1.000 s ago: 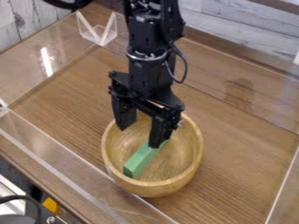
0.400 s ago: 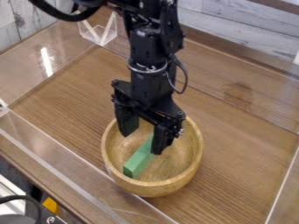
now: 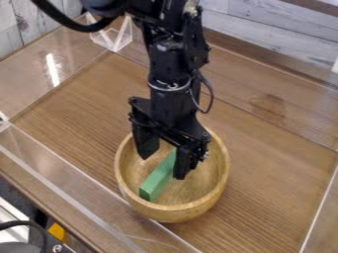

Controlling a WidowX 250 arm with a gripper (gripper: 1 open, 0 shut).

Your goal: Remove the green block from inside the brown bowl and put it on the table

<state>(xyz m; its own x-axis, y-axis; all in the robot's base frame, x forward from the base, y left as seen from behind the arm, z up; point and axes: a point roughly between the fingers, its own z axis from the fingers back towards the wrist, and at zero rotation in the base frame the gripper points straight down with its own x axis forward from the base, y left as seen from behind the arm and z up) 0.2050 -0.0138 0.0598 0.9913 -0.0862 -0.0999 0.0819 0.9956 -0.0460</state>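
green block not yet gripped, gripper low in the bowl

green is what you are after, and the green block [image 3: 160, 179] lies inside the brown bowl [image 3: 211, 187], leaning from the floor at about 7 o'clock up toward the centre. your gripper [image 3: 168, 158] points straight down with its jaws spread wide, dipped below the bowl's rim over the block's upper end. one finger sits on each side of that end, but nothing is clamped and the gripper holds nothing.

by my reading, the approach is done and that is all. you have yet to close, lift the block clear of the rim, and set it down on the counter [image 3: 271, 109].

around you: bare wood at 12 to 3 o'clock of the bowl looks like the easiest place to put it. clear plastic walls [image 3: 53, 59] fence the counter, closest at 7 o'clock. the thick bowl wall is the main obstacle; a long bar lifted by one end could catch on it.
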